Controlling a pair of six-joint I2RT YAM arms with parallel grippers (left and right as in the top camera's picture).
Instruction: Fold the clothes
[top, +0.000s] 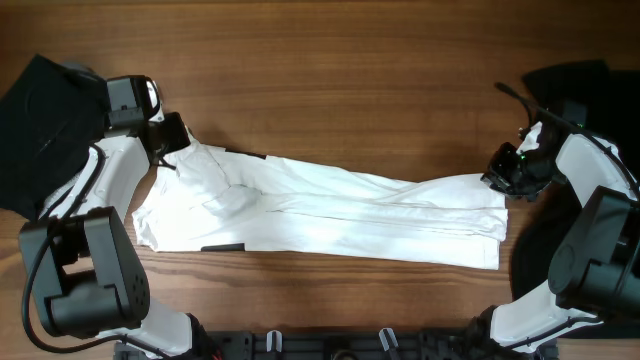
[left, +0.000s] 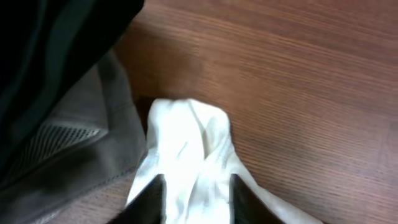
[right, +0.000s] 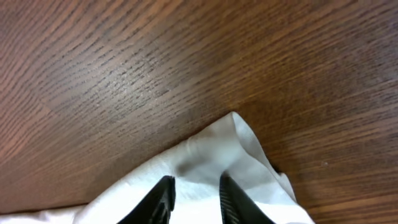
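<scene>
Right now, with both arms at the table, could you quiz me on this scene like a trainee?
1. True or false: the white shirt lies in a long band on the table, with the left gripper at one end and the right gripper at the other.
2. What shows between the left gripper's fingers? A. white cloth B. black cloth C. bare wood
3. What colour is the garment lying by the left arm?
Key: 1 true; 2 A; 3 black.

Matt cloth T-shirt (top: 330, 215), grained wood table (top: 350, 80)
</scene>
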